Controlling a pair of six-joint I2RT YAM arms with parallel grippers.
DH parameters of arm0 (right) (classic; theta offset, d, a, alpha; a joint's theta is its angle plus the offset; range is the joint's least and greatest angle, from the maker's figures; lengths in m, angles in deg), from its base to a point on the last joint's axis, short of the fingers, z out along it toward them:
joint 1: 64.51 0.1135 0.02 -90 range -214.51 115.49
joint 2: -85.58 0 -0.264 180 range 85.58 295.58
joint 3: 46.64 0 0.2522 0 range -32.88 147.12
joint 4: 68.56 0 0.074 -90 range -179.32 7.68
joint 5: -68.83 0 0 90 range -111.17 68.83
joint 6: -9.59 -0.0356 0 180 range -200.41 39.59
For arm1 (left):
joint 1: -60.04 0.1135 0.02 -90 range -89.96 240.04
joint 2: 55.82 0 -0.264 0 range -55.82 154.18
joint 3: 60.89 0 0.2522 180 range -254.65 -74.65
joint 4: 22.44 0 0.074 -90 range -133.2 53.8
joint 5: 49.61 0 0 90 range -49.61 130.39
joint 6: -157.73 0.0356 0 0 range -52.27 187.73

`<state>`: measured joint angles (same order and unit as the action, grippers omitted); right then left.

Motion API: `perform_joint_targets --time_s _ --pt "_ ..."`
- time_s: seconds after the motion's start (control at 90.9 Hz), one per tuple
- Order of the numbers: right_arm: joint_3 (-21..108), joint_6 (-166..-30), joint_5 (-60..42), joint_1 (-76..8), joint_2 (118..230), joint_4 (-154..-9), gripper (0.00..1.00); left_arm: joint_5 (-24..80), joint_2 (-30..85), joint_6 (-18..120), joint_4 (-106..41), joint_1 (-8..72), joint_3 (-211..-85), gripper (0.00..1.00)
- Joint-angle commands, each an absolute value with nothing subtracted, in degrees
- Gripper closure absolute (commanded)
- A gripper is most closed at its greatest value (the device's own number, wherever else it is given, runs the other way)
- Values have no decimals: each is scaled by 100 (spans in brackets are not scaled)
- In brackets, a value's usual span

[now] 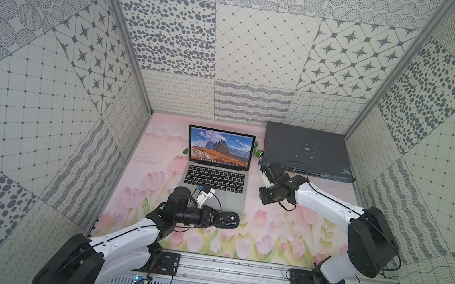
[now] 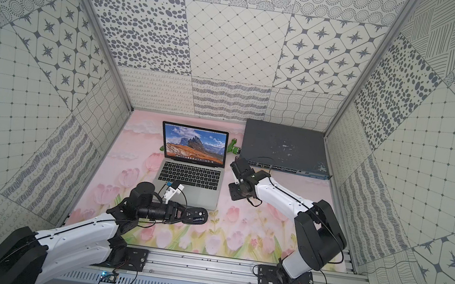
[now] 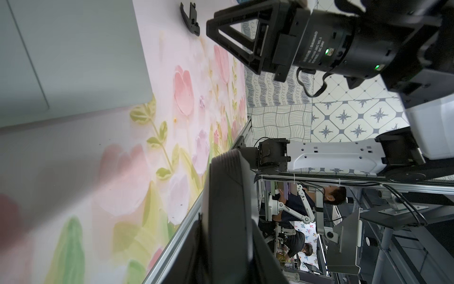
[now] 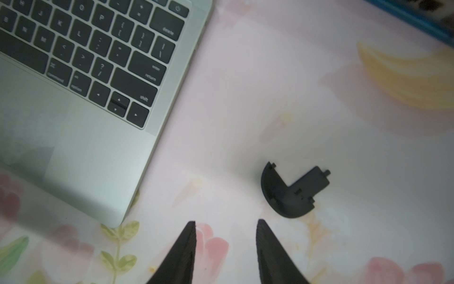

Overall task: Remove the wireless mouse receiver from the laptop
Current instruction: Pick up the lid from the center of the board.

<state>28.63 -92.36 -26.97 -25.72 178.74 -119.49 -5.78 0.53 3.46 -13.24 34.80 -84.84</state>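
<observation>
Though apart, laptop beside right pincer

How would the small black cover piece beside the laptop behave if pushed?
The black cover piece looks like thin rigid plastic, so probably very light, sliding easily on the mat. Its domed shape may rock; its small tabs seem breakable.

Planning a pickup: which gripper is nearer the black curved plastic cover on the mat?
Right. The right gripper hovers beside the black curved plastic cover; the left gripper holds a black oval mouse by the silver laptop's front.
</observation>
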Motion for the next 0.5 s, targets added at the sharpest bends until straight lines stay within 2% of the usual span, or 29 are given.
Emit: perform_joint_targets --time_s 0.0,0.484 --pt "3283 -8826 -3683 -2565 18365 -12593 57 -583 84 591 -793 3472 -8459 81" --pt "3555 -8515 -3431 -2678 19204 -12743 59 -595 86 585 -824 3464 -8449 81"
